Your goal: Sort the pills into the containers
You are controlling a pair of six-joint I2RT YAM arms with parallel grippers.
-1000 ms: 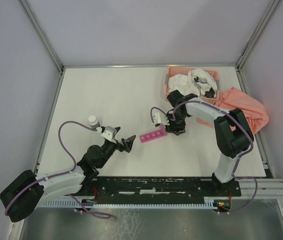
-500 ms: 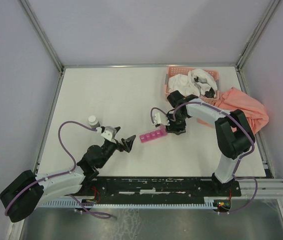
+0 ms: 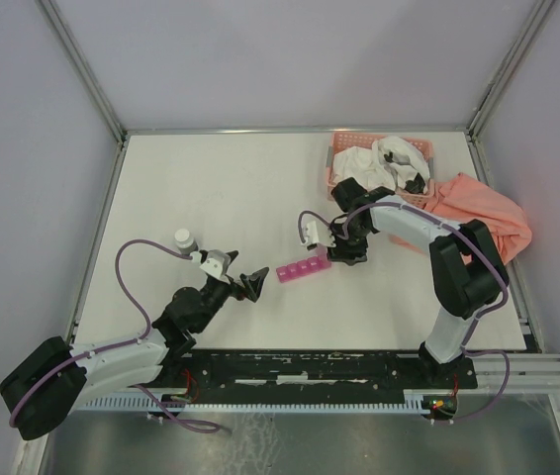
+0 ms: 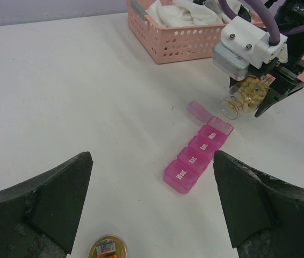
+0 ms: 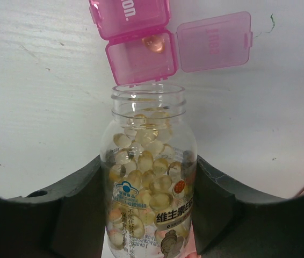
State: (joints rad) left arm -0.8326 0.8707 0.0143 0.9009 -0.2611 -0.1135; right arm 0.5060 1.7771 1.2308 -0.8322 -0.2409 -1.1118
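With right jaws clamped on the bottle, I'd tip gently so pills drop singly into the open cell just ahead; left jaws gape empty.

One magenta pill strip on the desk: four shut compartments, one flipped open. One amber capsule in the open cell. One clear bottle, its capsules too many to count. One salmon basket, one orange cloth, one white-capped bottle, one gold cap. Two claws: left claw, right claw
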